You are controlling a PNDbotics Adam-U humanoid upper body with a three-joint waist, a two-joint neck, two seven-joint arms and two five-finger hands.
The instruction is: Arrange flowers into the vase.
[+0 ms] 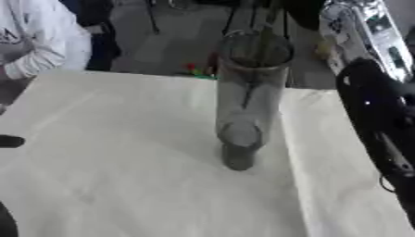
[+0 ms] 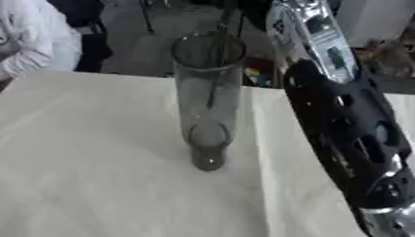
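Observation:
A tall clear glass vase (image 2: 207, 97) stands upright near the middle of the white table (image 1: 122, 152). A thin dark line, perhaps a stem (image 2: 215, 78), runs down inside it from the rim. No flower head shows in it. My right arm (image 2: 340, 129), black with silver ends, slants down the right side, close beside the vase but apart from it. Its hand lies beyond the lower edge, out of view. A small dark shape (image 1: 9, 141) pokes in at the left edge; it may be part of my left hand.
A small red and green thing (image 1: 194, 69) lies just past the table's far edge, behind the vase. A person in a white sleeve (image 1: 40, 41) stands at the far left corner. White tabletop stretches left of and in front of the vase.

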